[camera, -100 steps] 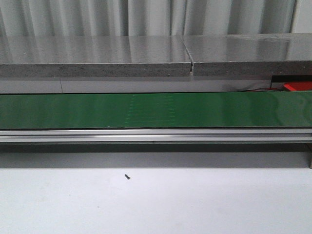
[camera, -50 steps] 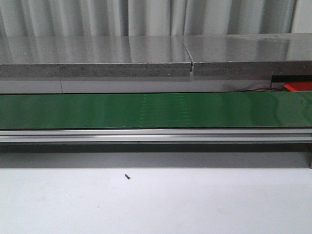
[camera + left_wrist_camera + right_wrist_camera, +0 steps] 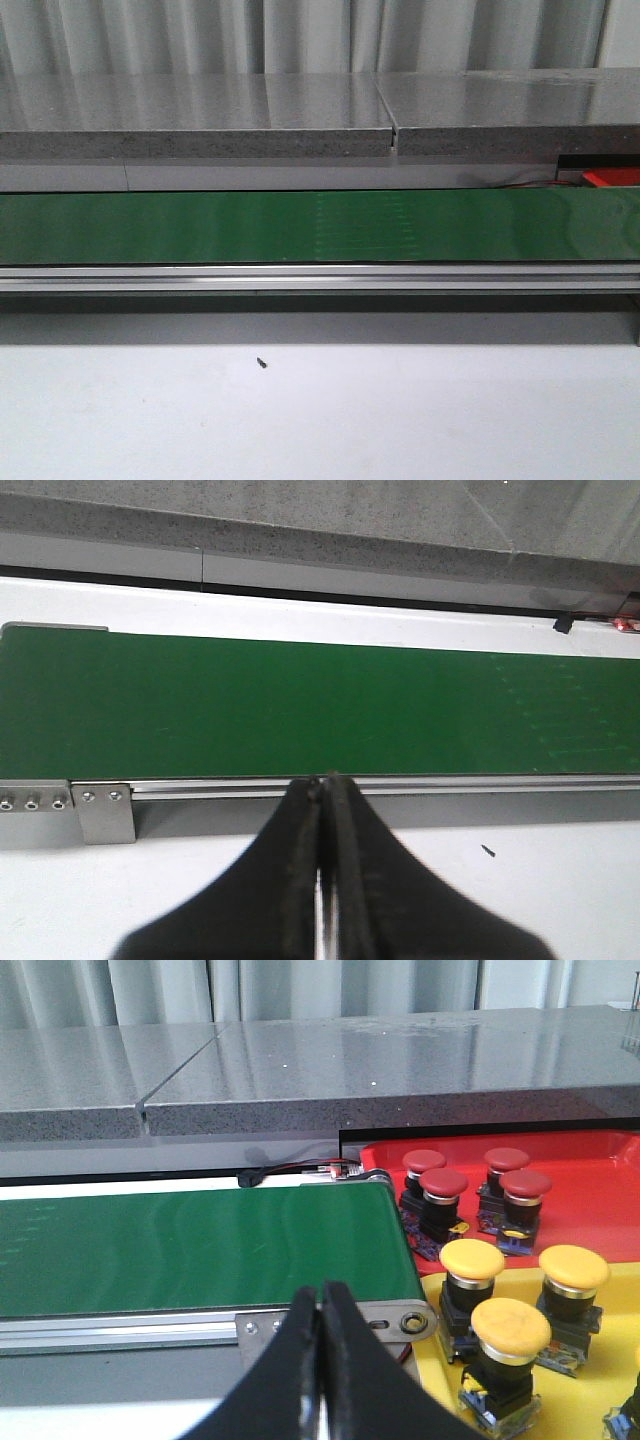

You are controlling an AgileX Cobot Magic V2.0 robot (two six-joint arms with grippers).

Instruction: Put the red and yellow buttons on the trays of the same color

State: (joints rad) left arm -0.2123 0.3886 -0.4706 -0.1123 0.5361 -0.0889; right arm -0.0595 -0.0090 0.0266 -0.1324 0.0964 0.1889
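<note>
No button lies on the green conveyor belt (image 3: pixel 200 228) in the front view. In the right wrist view, several red buttons (image 3: pixel 443 1184) stand on the red tray (image 3: pixel 590 1210) and several yellow buttons (image 3: pixel 510 1324) stand on the yellow tray (image 3: pixel 432 1372), both just past the belt's end (image 3: pixel 200 1250). My right gripper (image 3: pixel 320 1292) is shut and empty, in front of the belt's end bracket. My left gripper (image 3: pixel 325 780) is shut and empty, in front of the belt's near rail (image 3: pixel 450 785). Neither gripper shows in the front view.
A grey stone ledge (image 3: pixel 200 120) runs behind the belt. A corner of the red tray (image 3: pixel 612 178) shows at the far right. White tabletop (image 3: pixel 400 420) lies in front of the belt, with a small dark speck (image 3: pixel 261 363) on it.
A faint pale pattern on the belt has drifted to the right. My right gripper has come down a little. Nothing else has moved.
</note>
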